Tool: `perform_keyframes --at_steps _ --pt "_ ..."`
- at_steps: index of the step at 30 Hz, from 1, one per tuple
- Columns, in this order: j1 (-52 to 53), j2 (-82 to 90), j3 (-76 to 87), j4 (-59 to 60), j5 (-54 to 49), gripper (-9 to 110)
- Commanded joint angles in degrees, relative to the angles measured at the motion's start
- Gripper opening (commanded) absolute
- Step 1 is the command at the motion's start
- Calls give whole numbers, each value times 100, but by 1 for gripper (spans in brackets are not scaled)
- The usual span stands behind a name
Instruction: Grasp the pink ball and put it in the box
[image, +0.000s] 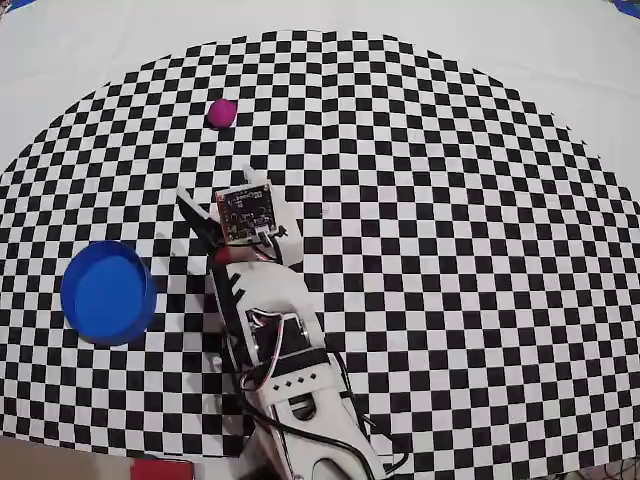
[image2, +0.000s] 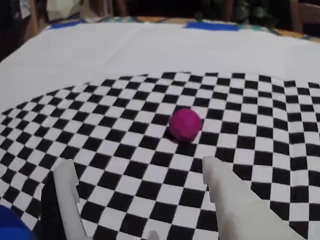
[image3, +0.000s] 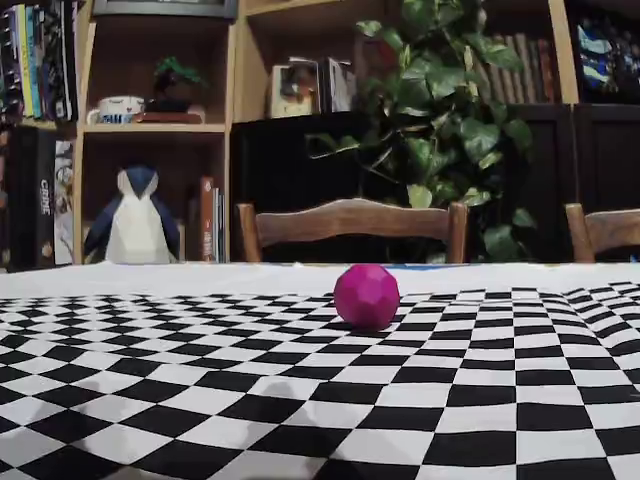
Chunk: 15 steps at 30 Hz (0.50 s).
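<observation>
Nothing grasped yet: the claw (image2: 137, 175) gapes wide and empty, the faceted pink ball (image2: 185, 124) ahead; round blue box (image: 108, 292) awaits

The overhead camera looked straight down on the bench (image: 480, 250), taking in the whole checkered cloth with the arm entering from the bottom edge. The wrist camera rode low behind the tool (image2: 142, 172), facing forward along the cloth toward the far bench edge. The fixed camera sat almost at bench level (image3: 150, 400), facing across it toward chairs and bookshelves. All three views shared the patch of cloth around the pink ball (image: 221, 112) (image2: 185, 124) (image3: 366, 296).
</observation>
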Motion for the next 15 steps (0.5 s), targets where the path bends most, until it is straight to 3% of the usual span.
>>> perform_keyframes --at_steps 1,15 --pt "26 -26 35 -79 -44 29" --pt "105 -193 -9 -246 -44 29"
